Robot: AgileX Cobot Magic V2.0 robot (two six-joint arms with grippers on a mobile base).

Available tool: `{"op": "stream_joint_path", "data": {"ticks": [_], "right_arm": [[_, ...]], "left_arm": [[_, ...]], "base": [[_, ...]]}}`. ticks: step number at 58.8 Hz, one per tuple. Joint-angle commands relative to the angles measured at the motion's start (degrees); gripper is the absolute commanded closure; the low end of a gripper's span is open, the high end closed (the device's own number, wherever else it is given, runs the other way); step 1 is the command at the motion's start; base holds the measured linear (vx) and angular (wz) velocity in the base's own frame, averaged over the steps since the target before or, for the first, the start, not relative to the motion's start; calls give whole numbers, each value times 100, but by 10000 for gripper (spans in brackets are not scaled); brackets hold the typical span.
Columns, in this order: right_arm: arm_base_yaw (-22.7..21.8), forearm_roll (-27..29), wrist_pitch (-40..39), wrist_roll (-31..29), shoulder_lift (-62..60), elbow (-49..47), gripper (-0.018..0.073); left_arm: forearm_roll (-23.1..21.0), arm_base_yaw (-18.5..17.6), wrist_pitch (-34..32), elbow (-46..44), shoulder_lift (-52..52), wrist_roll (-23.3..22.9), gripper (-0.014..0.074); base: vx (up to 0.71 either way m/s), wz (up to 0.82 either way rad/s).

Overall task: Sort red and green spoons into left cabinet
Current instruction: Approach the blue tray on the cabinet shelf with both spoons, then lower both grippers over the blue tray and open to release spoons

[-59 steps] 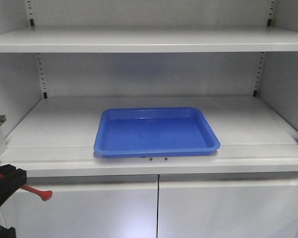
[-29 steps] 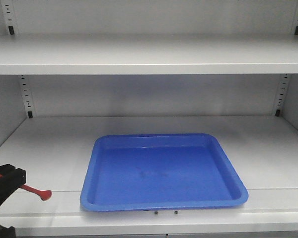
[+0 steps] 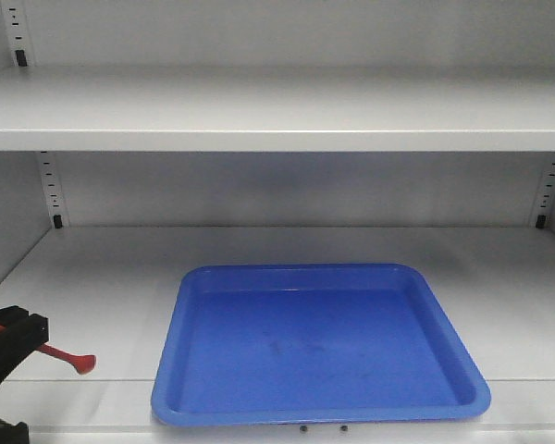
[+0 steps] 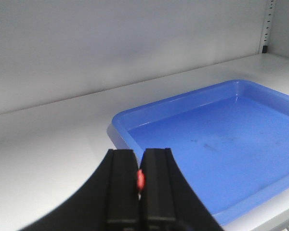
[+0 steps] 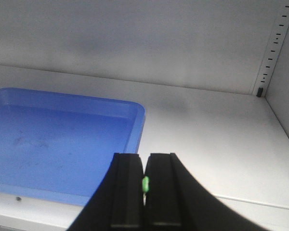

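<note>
My left gripper sits at the lower left of the front view, shut on the red spoon, whose bowl end pokes out to the right toward the blue tray. In the left wrist view the left gripper pinches a sliver of the red spoon just short of the tray's near-left corner. In the right wrist view my right gripper is shut on the green spoon, near the tray's right rim. The grey left cabinet fills the front view; the right gripper does not show there.
The blue tray lies on the cabinet's middle shelf near its front edge. Another shelf runs overhead. Slotted uprights stand at the back corners. Bare shelf lies right of the tray.
The view has closed in on the cabinet: the tray looks larger and lower, and the lower doors have dropped out of view. The left gripper keeps its hold on the red spoon.
</note>
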Motion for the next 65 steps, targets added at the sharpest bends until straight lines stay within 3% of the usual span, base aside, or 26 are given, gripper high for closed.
{"op": "stream_joint_path", "data": {"ticks": [1,18,39,49,65], "right_arm": [[18,-123,-370,-56,17,-191,561],[18,-849,-781,-78,17,-191,561],[18,-865,-928,38,17,-191,561],[18,-804,-1318,38,147,-191,561],[18,-728,-2212,38,1032,-191,561]], "left_arm": [[-45,-21,-457,-171,-44,-47,596],[-45,-21,-457,-171,-44,-47,596],[-51,-21,-629,-171,-44,-65,596],[-51,-33,-636,-171,-44,-353,596],[128,-810,-989,-171,345,-310,596]], "base": [[1,-1],[0,0],[0,0],[0,0],[0,0]]}}
